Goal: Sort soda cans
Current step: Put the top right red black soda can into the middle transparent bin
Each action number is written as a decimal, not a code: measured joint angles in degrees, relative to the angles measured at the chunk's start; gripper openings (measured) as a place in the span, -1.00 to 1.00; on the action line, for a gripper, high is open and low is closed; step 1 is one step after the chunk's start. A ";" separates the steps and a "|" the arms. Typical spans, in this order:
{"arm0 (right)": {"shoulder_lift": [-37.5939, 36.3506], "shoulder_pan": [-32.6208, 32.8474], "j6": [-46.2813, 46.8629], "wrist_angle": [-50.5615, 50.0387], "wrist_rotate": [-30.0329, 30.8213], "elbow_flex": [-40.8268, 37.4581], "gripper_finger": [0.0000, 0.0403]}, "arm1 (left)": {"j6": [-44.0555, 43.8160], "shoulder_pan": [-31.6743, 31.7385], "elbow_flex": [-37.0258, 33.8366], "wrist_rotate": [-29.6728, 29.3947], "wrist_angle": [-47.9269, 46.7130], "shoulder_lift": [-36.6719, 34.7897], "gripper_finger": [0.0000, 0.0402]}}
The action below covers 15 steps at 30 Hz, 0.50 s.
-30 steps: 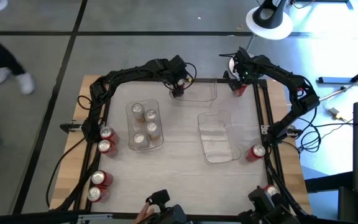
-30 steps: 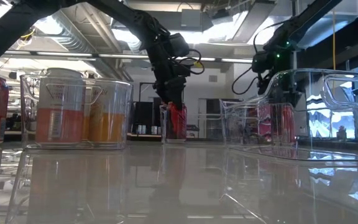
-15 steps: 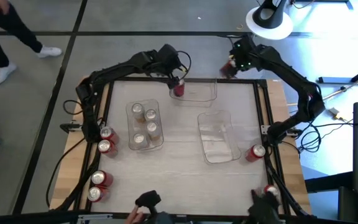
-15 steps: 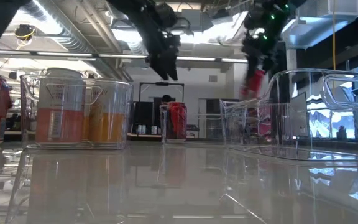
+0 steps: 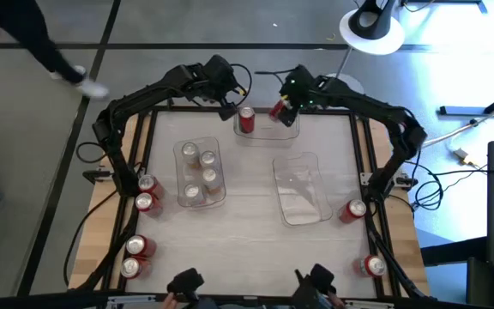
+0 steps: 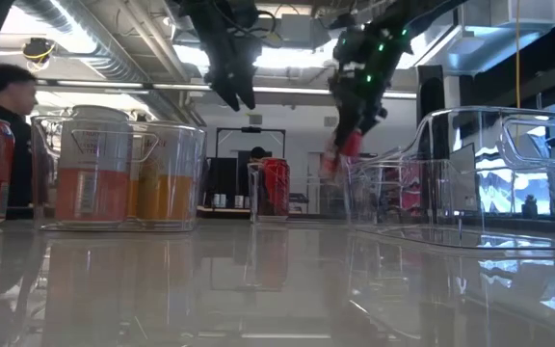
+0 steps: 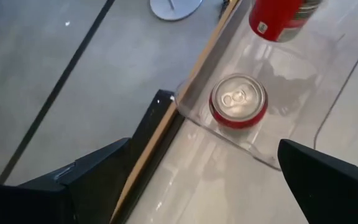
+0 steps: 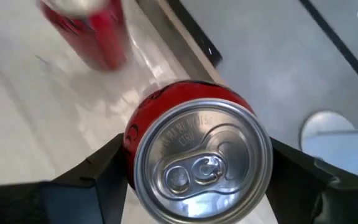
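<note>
1. Nearest the robot's base, four red cans wait unsorted along the table's edges: a pair at the near left (image 5: 134,256), one at the near right (image 5: 373,265), and one right-edge can (image 5: 354,209) further up.
2. Another left pair (image 5: 147,194) stands by the left rail, just beside the left bin (image 5: 219,199), so six red cans look left to move.
3. The left bin holds four pale cans (image 5: 200,174) and seems finished or close to it; I see no pale cans loose on the table.
4. The middle bin (image 5: 301,190) is empty, with bare tabletop around it, the widest open room for travel.
5. The far bin (image 5: 287,130) sits hard against the table's far rail and already holds one upright red can (image 5: 246,119) at its left end.
6. The right gripper (image 5: 283,109) is clamped on a red held can (image 8: 194,149), tilted above the far bin's right half, near the placed can; little slack there between can, bin wall and rail.
7. The left gripper (image 5: 227,99) hangs empty with fingers spread wide, raised just beyond the placed can, close to the right arm, so crowding is my main worry.
</note>
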 joint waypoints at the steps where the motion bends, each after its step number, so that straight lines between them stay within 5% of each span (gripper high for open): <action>1: 0.96 -0.04 -0.37 -0.35 0.49 -0.02 0.39 | -0.35 -0.02 -0.13 0.01 -0.51 0.00 0.93; 15: 8.82 -1.16 -3.01 -3.50 1.38 -0.02 0.41 | -0.74 -0.13 -0.35 0.03 -2.01 0.00 0.93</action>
